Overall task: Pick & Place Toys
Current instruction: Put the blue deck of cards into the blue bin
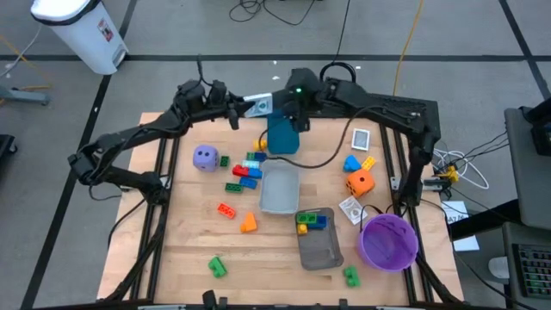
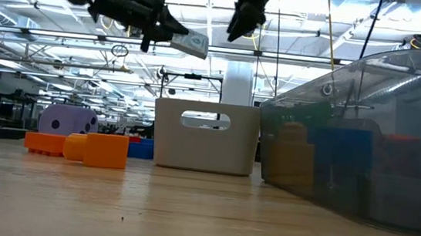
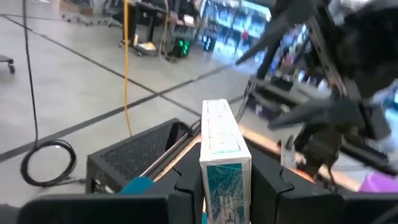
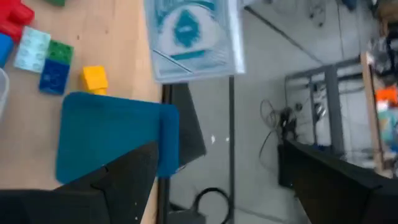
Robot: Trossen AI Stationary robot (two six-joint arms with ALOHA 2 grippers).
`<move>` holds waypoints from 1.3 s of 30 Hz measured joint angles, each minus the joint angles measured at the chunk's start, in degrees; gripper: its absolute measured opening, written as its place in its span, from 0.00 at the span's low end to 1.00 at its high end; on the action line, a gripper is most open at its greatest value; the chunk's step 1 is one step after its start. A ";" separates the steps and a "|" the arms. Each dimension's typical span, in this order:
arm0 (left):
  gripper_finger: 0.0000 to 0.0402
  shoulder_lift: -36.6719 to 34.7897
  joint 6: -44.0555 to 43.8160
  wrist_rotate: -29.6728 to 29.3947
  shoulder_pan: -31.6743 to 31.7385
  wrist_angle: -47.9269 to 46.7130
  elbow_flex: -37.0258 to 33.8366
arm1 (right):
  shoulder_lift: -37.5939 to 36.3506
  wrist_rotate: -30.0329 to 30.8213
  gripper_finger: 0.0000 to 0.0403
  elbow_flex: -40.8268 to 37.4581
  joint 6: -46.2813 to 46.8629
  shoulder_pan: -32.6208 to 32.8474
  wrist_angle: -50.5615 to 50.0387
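both arms raised at the far edge, a card box between them, toys waiting below

the left gripper (image 1: 245, 108) hangs high over the far edge of the table (image 1: 185, 250), its fingers clamped on a small card box (image 1: 261, 105) with a teal print. the left wrist view shows the box (image 3: 224, 158) upright between the two fingers, squeezed by its broad faces, which looks like a grip chosen to keep it from slipping while it is carried in the air. the right gripper (image 1: 293, 110) hovers just right of the box, above a teal tray (image 1: 282, 135). its fingers stand apart with nothing between them, and the box fills the far part of its wrist view, so i judge it has just handed over the box and is drawing away.

none of the toys is near either gripper. the purple die (image 1: 205, 157) sits left of centre, with a cluster of red, blue and green bricks (image 1: 244, 171) just right of it, near the teal tray. an orange brick (image 1: 227, 209) and an orange cone-like piece (image 1: 248, 224) lie nearer, and a green brick (image 1: 217, 267) lies nearer still. the orange die (image 1: 360, 182) rests on the right with a blue brick (image 1: 351, 163) just beyond it. a dark grey tray (image 1: 318, 237) near the front already holds a few bricks, beside the purple bowl (image 1: 389, 241), while a pale grey tray (image 1: 280, 189) stands mid-table. a green brick (image 1: 351, 275) lies at the near edge, below the bowl.

all toys lie on the table, well below and nearer than both grippers.
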 joint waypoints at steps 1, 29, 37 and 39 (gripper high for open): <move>0.21 0.13 1.56 -0.20 -0.21 -3.06 1.72 | -0.94 -1.06 0.81 -0.01 1.94 -0.43 -1.97; 0.21 47.11 48.37 -14.61 -3.32 -63.02 59.92 | -33.45 -32.42 0.81 -81.52 46.31 -1.32 85.50; 0.21 56.62 50.37 -14.36 -3.55 -70.09 73.40 | -30.53 -32.18 0.81 -87.57 47.53 3.34 95.45; 0.21 57.93 51.12 -14.20 -3.55 -71.80 75.13 | -29.83 -30.80 0.81 -88.11 47.46 4.28 95.23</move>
